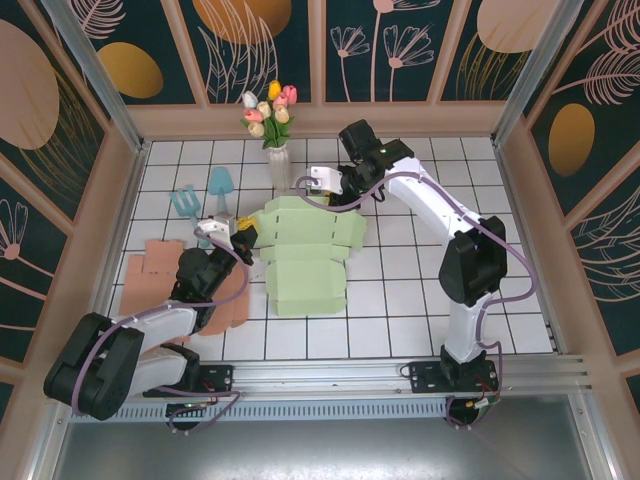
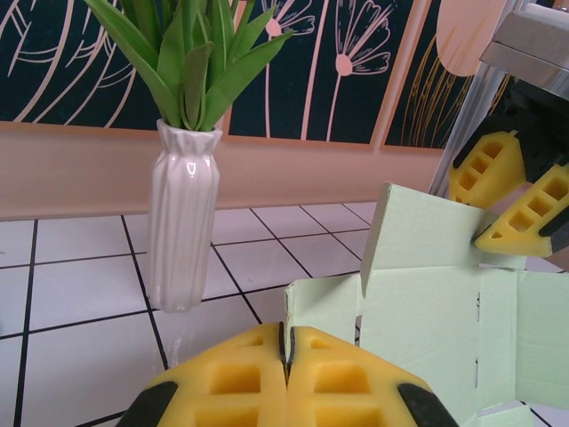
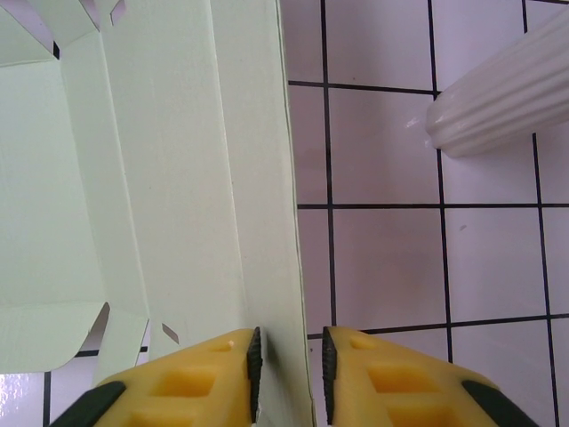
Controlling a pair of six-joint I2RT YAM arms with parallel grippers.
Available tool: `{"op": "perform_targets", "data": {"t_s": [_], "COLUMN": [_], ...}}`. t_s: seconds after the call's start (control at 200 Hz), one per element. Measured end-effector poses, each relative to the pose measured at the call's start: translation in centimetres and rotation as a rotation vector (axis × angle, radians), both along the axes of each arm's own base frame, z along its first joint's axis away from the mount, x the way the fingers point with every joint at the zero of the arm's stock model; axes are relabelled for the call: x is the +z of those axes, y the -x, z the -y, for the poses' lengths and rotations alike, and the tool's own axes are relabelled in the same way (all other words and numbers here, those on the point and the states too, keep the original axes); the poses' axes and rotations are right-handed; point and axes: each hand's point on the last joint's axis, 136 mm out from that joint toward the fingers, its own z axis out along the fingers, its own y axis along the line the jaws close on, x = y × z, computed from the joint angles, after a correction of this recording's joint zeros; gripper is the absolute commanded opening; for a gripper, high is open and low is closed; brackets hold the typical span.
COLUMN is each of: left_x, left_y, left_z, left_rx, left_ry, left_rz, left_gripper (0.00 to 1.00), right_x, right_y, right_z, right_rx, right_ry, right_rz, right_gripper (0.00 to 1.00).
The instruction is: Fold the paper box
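- I see the left gripper point(image 2: 286, 365) with its yellow pads pressed flat together. The near edge of the paper box point(image 2: 418, 311) runs straight into their seam, so I read it as clenched on that edge.
- On my right wrist feed, the right gripper point(image 3: 291, 374) is released. Its fingers stand a little apart, straddling the rim of a pale green panel point(image 3: 160, 178), with bare tile showing between the paper and one pad.
- From the left wrist I see the right gripper point(image 2: 511, 191) at 2 o'clock, its two fingers on either side of a flap that is tilted up off the sheet.
- From above, the paper box point(image 1: 305, 255) lies mostly unfolded at the middle of the tiled table point(image 1: 420, 300). The left gripper point(image 1: 237, 240) is at its 9 o'clock edge and the right gripper point(image 1: 312, 192) at its 12 o'clock edge.
- The white vase point(image 1: 278, 165) of tulips stands just beyond the box at 11 o'clock, near the right gripper.
- A teal garden fork and trowel lie at 10 o'clock.
- Flat peach card sheets point(image 1: 150, 265) lie at 9 o'clock, partly under the left arm.
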Motion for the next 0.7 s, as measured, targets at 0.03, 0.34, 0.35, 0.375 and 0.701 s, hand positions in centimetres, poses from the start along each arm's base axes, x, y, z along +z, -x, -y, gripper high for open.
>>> {"op": "perform_targets", "data": {"t_s": [0.03,0.34,0.35,0.375,0.701], "left_x": [-0.01,0.1,0.07,0.07,0.15], "left_y": [0.02,0.15,0.17,0.21,0.35], "left_z": [-0.01,-0.02,-0.02,-0.01,-0.05], "left_rx": [0.0,-0.001,-0.001,-0.002,-0.003], "left_ry": [0.0,0.002,0.002,0.002,0.003], "left_rz": [0.0,0.004,0.003,0.004,0.007], "left_gripper": [0.0,0.0,0.0,0.0,0.0], "right_x": [0.0,-0.41,-0.42,-0.5,-0.9], "right_y": [-0.01,0.13,0.13,0.14,0.23], "right_z": [0.01,0.11,0.12,0.16,0.33], "right_rx": [0.0,-0.001,-0.001,-0.001,-0.003], "right_ry": [0.001,0.007,0.007,0.01,0.021], "right_rz": [0.0,-0.008,-0.008,-0.008,-0.013], "right_gripper": [0.24,0.19,0.19,0.18,0.16]}}
